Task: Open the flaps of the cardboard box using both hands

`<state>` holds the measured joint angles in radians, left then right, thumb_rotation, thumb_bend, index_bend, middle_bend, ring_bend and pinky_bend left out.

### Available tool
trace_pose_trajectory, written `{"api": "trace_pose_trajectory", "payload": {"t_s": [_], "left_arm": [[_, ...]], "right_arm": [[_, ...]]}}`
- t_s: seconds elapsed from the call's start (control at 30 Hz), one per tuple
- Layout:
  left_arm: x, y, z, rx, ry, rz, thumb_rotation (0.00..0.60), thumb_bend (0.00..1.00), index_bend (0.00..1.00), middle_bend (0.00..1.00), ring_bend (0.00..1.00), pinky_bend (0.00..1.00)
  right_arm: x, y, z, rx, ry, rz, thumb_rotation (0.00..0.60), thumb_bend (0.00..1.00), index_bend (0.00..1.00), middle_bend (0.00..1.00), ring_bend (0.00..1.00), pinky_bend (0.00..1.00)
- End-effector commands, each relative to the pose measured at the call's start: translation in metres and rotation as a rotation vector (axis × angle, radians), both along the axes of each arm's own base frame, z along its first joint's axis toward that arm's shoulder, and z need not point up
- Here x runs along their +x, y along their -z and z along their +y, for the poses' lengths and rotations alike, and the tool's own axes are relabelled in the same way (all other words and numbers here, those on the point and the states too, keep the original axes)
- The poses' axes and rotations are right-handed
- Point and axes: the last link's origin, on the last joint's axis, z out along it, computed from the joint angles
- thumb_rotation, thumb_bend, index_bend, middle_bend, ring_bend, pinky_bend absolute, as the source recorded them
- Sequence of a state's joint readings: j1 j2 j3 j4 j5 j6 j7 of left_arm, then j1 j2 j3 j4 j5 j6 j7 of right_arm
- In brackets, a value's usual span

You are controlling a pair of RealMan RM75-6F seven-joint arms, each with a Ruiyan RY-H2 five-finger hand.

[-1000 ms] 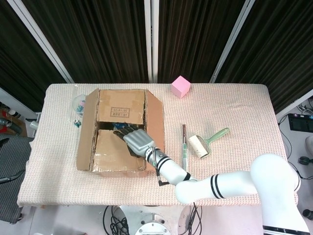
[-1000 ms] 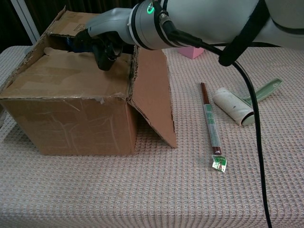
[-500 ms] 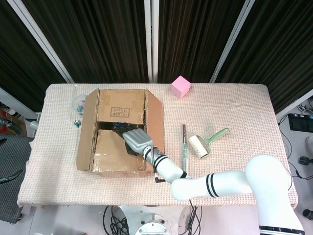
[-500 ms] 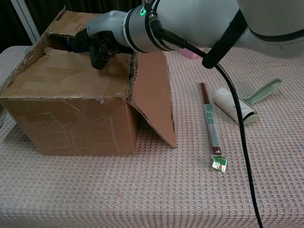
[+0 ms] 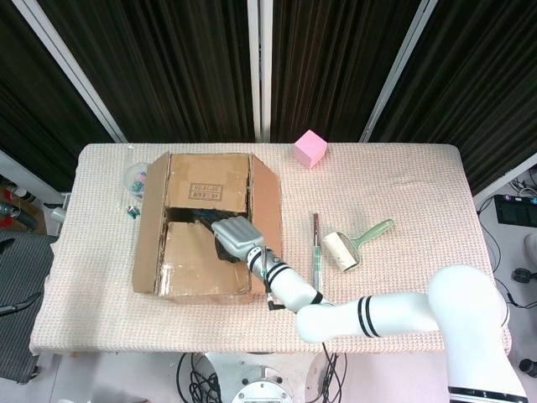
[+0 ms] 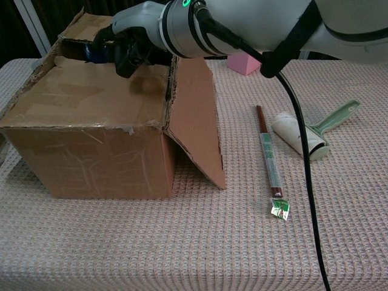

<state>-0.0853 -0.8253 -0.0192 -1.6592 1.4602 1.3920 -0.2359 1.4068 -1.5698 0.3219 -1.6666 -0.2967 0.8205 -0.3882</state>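
Cardboard box (image 5: 205,222) (image 6: 91,145) standing on the left half of the desk (image 5: 403,185). Right flap (image 5: 267,210) (image 6: 194,115) folded out and slanting down to the cloth. Left flap (image 5: 149,222) raised along its side. Far flap (image 5: 210,180) folded in over the far part of the opening. Near flap (image 5: 197,264) (image 6: 91,97) lying flat over the opening.

Printed on the far flap: a small framed label (image 5: 207,192), its lettering too fine to read. Tiny green printed wrapper (image 6: 279,209) at the near end of a thin brown stick (image 5: 316,252) (image 6: 267,151), also unreadable.

Right robot hand (image 5: 233,238) (image 6: 124,51) at the dark gap between near and far flaps, dark fingers (image 6: 100,51) curled toward the near flap's free edge. Impossible to tell whether clamped on the cardboard or only resting against it. Compared with a second ago: sits a little higher and further back in the chest view, clear of the flap's upper face; near flap's free edge slightly more raised than before.

Left robot hand outside both views. Box interior hidden by shadow, hand and flap. Fingertips lost in that shadow from the head view.

Elsewhere on the desk: pink cube (image 5: 310,149) near the far edge, lint roller (image 5: 351,245) (image 6: 303,136) with green handle just beside the stick, and a clear roundish object (image 5: 137,178) left of the box, partly hidden by the left flap.
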Motion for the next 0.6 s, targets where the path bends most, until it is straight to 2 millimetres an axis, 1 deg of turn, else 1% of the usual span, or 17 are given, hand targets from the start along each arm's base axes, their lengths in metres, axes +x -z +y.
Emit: {"api": "trace_pose_trajectory", "payload": {"t_s": [0.03, 0.23, 0.43, 0.6], "left_arm": [[0.000, 0.001, 0.000, -0.001, 0.000, 0.000, 0.312, 0.10, 0.10, 0.15, 0.13, 0.21], [0.001, 0.002, 0.000, -0.003, 0.000, -0.001, 0.312, 0.10, 0.10, 0.15, 0.13, 0.21], [0.005, 0.002, 0.002, -0.004, 0.008, 0.001, 0.311, 0.10, 0.10, 0.15, 0.13, 0.21], [0.008, 0.003, 0.002, -0.008, 0.013, 0.000, 0.312, 0.10, 0.10, 0.15, 0.13, 0.21]], "right_arm": [[0.001, -0.006, 0.000, 0.003, 0.009, -0.030, 0.600, 1.00, 0.00, 0.20, 0.12, 0.18], [-0.001, -0.020, -0.002, -0.008, 0.006, -0.063, 0.600, 1.00, 0.00, 0.23, 0.14, 0.20], [-0.002, -0.040, -0.001, -0.017, 0.009, -0.101, 0.600, 1.00, 0.00, 0.24, 0.15, 0.21], [0.000, -0.061, 0.005, 0.032, 0.034, -0.168, 0.600, 1.00, 0.00, 0.25, 0.22, 0.24]]}}
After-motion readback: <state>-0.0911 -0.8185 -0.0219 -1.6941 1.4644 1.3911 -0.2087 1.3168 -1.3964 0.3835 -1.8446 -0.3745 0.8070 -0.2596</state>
